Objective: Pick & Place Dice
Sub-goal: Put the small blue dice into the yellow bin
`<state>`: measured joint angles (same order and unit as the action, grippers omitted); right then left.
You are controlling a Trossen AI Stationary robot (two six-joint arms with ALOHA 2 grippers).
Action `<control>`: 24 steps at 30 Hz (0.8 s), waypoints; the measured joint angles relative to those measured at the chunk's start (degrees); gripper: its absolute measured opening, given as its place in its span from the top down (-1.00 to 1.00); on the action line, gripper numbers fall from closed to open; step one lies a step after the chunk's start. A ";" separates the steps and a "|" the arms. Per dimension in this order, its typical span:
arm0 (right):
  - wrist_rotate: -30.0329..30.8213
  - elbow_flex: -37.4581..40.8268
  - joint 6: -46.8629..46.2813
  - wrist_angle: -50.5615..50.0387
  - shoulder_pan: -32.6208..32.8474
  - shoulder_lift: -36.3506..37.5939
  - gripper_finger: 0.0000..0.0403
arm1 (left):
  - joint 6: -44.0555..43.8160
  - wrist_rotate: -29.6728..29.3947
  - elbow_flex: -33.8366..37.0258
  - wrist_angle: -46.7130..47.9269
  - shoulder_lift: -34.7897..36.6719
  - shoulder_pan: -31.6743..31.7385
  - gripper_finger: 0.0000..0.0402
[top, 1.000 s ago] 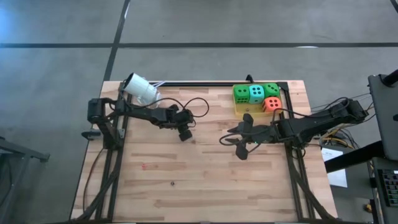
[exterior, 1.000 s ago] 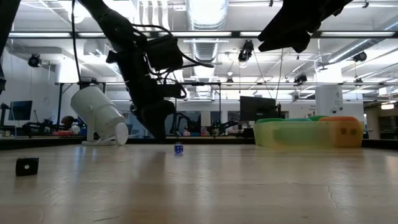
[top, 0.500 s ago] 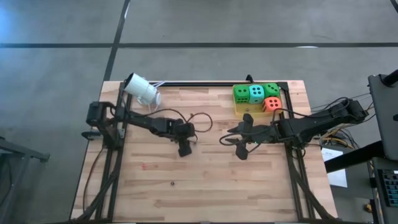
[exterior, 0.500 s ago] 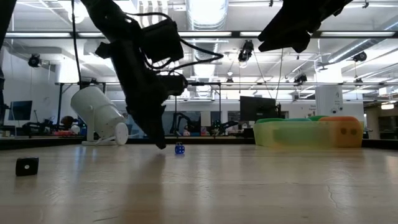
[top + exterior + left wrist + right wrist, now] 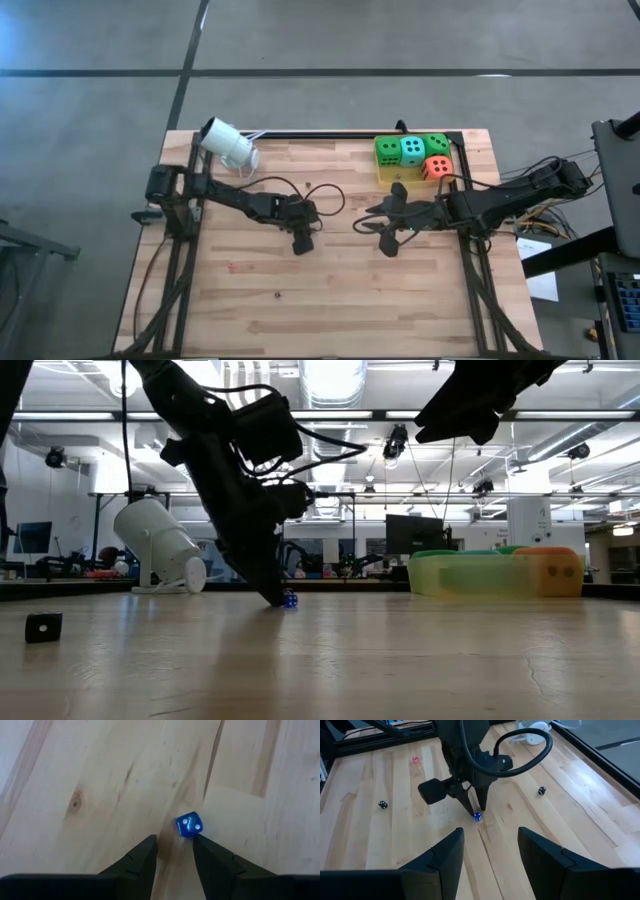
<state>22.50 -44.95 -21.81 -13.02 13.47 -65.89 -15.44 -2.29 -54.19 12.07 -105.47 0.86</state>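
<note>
- The left claw (image 5: 301, 243) is lowered to the middle of the wooden tabletop (image 5: 330, 300), its fingers (image 5: 142, 857) seen spread apart with bare wood between them and nothing gripped.
- A tiny blue die (image 5: 189, 825) is found just beside one fingertip of that claw; whether they touch cannot be told. From the low view the die (image 5: 289, 599) is seen resting on the wood right at the claw tip.
- The blue die is shown glossy and translucent, with white pips on its faces.
- The right claw (image 5: 388, 240) is held above the tabletop, well apart from the blue die, its fingers (image 5: 445, 857) spread and empty.
- Open wood is left all around the blue die, with much free room toward the tabletop's near edge.
- Smaller dice are scattered: two black ones (image 5: 382, 804) (image 5: 541, 791) and a red one (image 5: 415, 759), each well apart from the claws.
- At the far right corner a yellow tray (image 5: 384, 173) is occupied by four larger dice: two green (image 5: 388, 150) (image 5: 437, 144), one teal (image 5: 412, 151), one orange-red (image 5: 436, 168), packed close together.
- A white cylinder (image 5: 227, 144) is seen tilted at the far left corner.
</note>
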 joint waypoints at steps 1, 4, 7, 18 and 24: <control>-0.02 0.00 0.00 0.00 0.01 0.00 0.09 | 0.02 -0.04 0.02 -0.60 -0.04 -0.04 0.33; -0.01 0.00 0.01 0.02 0.00 0.00 0.09 | 0.02 0.20 0.08 -2.85 -0.23 -0.04 0.33; -0.01 0.00 0.01 0.00 0.00 0.00 0.09 | -0.02 0.53 0.11 -4.63 -0.43 -0.04 0.33; 0.00 0.00 -0.01 0.03 0.00 0.00 0.09 | 0.28 2.13 -2.60 -8.14 -5.29 0.02 0.33; -0.02 0.00 -0.01 0.06 0.00 0.00 0.09 | 1.96 2.69 -3.65 -7.02 -4.39 0.02 0.37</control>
<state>22.48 -44.95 -21.82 -12.96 13.47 -65.89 -13.48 0.41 -57.85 5.04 -109.86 0.89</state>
